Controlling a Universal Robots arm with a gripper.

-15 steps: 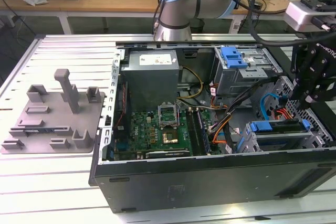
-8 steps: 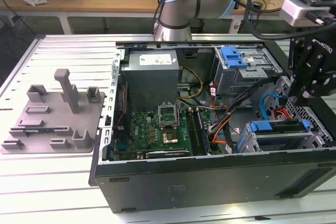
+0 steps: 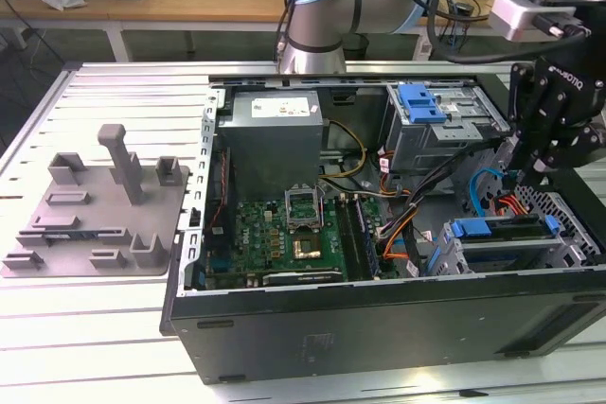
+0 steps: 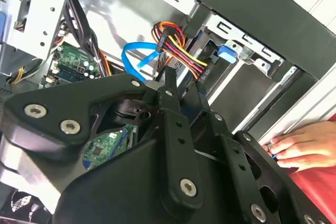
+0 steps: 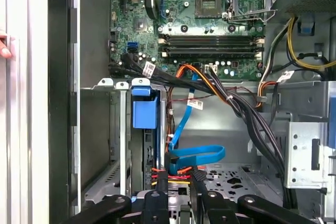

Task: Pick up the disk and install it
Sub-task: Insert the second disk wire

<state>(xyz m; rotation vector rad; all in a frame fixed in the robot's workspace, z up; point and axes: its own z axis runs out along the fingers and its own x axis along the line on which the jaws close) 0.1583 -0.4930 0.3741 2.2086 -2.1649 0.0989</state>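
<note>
Item: the disk [image 3: 502, 228]. It sits in the lower drive cage [image 3: 568, 251] at the case's front corner, on the exterior view's right. It appears to stand on edge, though only its blue carrier frame and a dark strip show there. Its long axis runs across the exterior view from left to right, along the case's near wall.

In the first wrist view the disk [image 5: 144, 109] shows end-on – a blue tab in a narrow slot, with the thin body running from the tab towards the camera. The label face cannot be made out.

Tool: the gripper [image 3: 528, 173] hangs over the open case just above the lower drive cage. In the first wrist view the gripper [image 5: 179, 177] has its jaws slightly parted and grasps nothing. Red and yellow wires show through the gap, and the slot lies just beside it.

Wiring: a blue data cable [image 5: 197, 155] loops close ahead of the fingertips [image 5: 163, 176]. The second wrist view shows the blue data cable [image 4: 137, 56] beside a red-yellow-black power bundle [image 4: 181, 51].

Surroundings:
- motherboard [image 3: 284, 229] with an empty processor socket, mid-case
- power supply [image 3: 275, 134] behind it
- upper drive cage with blue bracket [image 3: 421, 101]
- grey fixture plate [image 3: 95, 205], well apart on the slatted table [image 3: 95, 328], on the exterior view's left

Person: the second wrist view shows a hand [image 4: 304, 148] – with a red sleeve – resting outside the case wall.
</note>
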